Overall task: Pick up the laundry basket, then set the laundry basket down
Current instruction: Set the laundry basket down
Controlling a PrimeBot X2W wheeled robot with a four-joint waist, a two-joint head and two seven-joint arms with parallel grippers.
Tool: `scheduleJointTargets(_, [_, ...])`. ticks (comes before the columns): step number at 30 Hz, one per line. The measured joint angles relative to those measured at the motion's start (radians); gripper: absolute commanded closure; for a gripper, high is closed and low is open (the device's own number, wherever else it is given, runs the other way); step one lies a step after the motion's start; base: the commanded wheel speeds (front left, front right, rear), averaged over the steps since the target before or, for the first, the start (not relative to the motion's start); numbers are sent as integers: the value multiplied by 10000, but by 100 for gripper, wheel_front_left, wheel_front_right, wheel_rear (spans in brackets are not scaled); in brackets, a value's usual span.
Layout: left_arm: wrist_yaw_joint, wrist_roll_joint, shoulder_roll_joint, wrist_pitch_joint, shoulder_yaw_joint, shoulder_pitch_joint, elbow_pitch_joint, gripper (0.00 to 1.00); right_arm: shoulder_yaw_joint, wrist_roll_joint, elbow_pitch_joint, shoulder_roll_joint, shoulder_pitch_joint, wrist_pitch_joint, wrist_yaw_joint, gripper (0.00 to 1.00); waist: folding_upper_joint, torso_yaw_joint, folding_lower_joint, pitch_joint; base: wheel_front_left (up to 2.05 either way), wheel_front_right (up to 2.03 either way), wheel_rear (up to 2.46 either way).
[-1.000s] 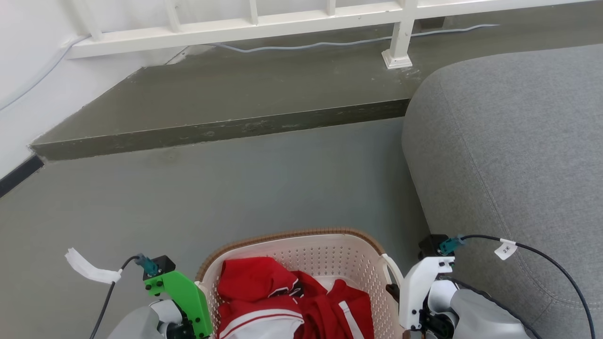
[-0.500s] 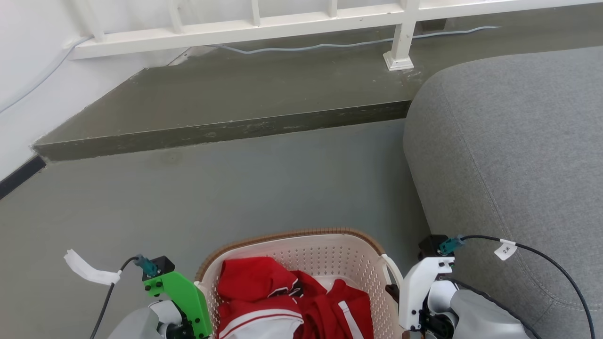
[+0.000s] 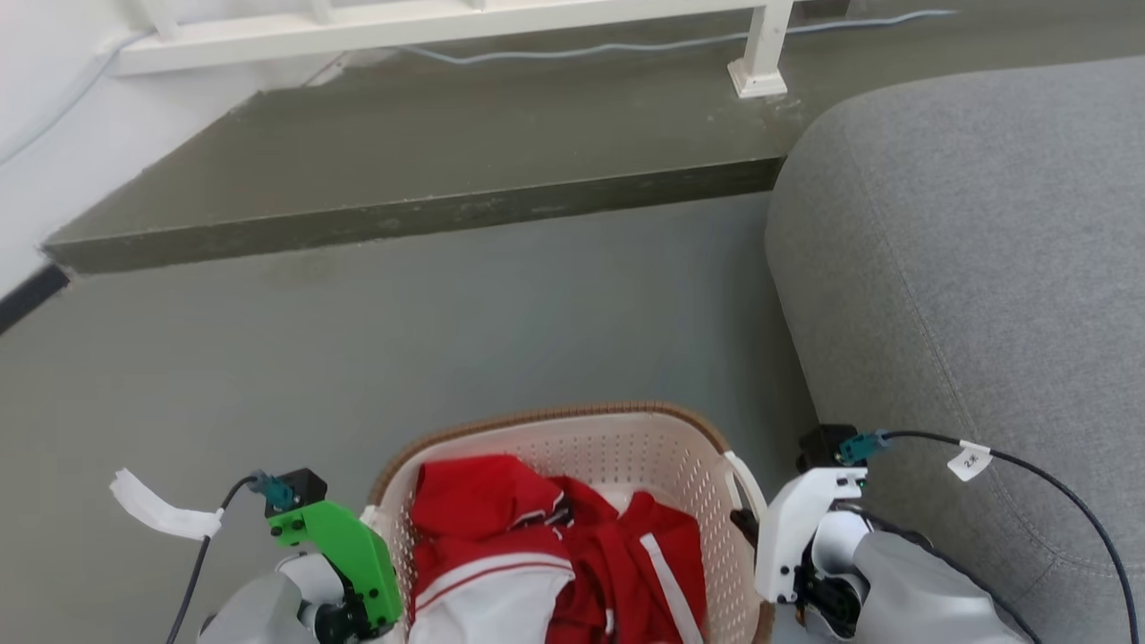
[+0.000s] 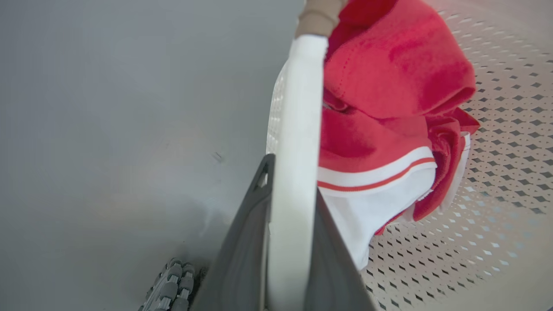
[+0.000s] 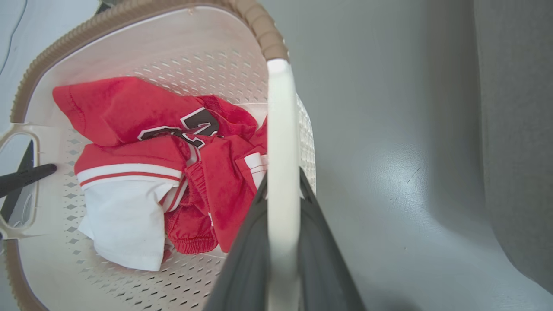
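1. The left gripper (image 4: pixel 293 181) sits at 7 o'clock in the head view, under its green mount (image 3: pixel 344 555). In the left wrist view its two dark fingers (image 4: pixel 244 242) are closed down to a narrow gap. The white left handle (image 4: pixel 297 108) of the laundry basket fills this gap and touches both fingers.
2. The laundry basket (image 3: pixel 537 418) is at 6 o'clock in the head view, between the two grippers and above the grey floor (image 3: pixel 447 340). Its brown rim curves towards 12 o'clock. I cannot tell if its bottom touches the floor.
3. Red and white clothes (image 3: pixel 537 537) lie crumpled inside the basket. One red piece shows a dark number with a white edge in the right wrist view.
4. The right gripper (image 5: pixel 283 179) is at 5 o'clock in the head view, under its white mount (image 3: pixel 805 528). Its fingers are also almost together, and they clamp the white right handle (image 5: pixel 281 129) from both sides.
5. A grey sofa (image 3: pixel 966 268) fills the 3 o'clock side, just beside the right arm.
6. At 12 o'clock a darker raised step (image 3: pixel 429 152) crosses the floor. A white railing post (image 3: pixel 760 54) and a pale cable (image 3: pixel 581 46) are on it.
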Motion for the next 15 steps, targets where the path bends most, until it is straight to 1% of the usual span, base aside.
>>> scheduleJointTargets(6, [0, 25, 59, -464, 2, -276, -205, 100, -13, 0, -21, 10, -305, -318, 0, 100, 0, -25, 0, 405, 0, 0, 0])
scheduleJointTargets(15, [12, 104, 105, -859, -35, -781, -332, 100, -15, -17, -46, -4, -933, -694, -6, 100, 0, -47, 0, 1283, 0, 0, 0])
